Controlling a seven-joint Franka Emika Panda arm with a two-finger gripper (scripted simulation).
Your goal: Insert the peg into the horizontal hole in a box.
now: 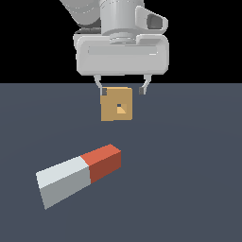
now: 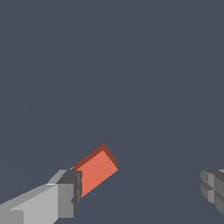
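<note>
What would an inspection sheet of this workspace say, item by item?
Surface: plain dark grey floor.
Job's things: peg, half white-grey, half red-orange, lying free on the floor; tan box beyond it, its small square hole facing the exterior view.
Clutter: nothing seen.
Grippers: tool open, holding nothing, raised above the floor; one fingertip overlaps the peg in the wrist view.
Cables: nothing seen.
Surroundings: black background.
</note>
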